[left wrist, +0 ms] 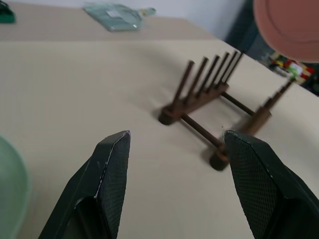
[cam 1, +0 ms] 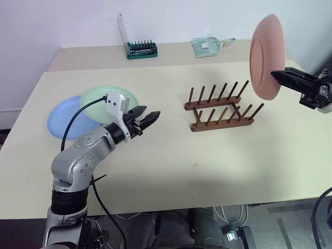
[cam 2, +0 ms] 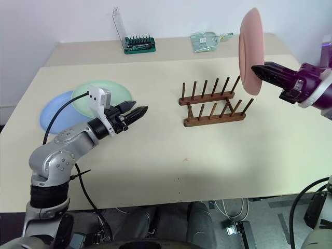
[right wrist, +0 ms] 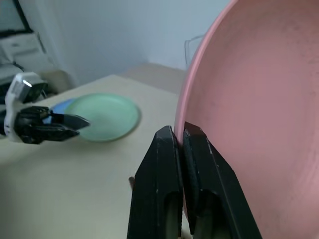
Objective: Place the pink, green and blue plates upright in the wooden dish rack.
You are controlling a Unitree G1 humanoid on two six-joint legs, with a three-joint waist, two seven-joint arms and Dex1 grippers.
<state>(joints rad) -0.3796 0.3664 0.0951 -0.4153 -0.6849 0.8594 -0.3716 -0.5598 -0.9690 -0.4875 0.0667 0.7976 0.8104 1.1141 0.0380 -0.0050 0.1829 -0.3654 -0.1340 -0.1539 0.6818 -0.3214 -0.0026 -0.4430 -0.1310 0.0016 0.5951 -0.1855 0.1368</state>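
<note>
A: Starting at our left, what do we have trouble seeing?

B: The blue plate (cam 1: 65, 118) lies flat near the table's (cam 1: 171, 171) left edge, and the green plate (cam 1: 101, 101) overlaps it, so part of the blue one is covered. Our left arm crosses in front of both and hides their near rims.

A: And the left gripper (cam 1: 151, 117)?

B: It hovers just right of the green plate, fingers partly open with nothing between them. In its wrist view the green plate is cut off at the edge.

A: Further right?

B: Bare tabletop lies between that gripper and the rack (cam 1: 222, 107), with open room in front too. The rack stands empty near the middle, and we see every peg. Behind it, a green bit tray (cam 1: 141, 50) and a clear packet (cam 1: 208, 45) sit well apart on the back table.

A: At the right side?

B: Our right gripper (cam 2: 258, 69) is clamped on the rim of the pink plate (cam 1: 267, 56), which is held upright in the air, above and right of the rack. The right arm runs out of view.
</note>
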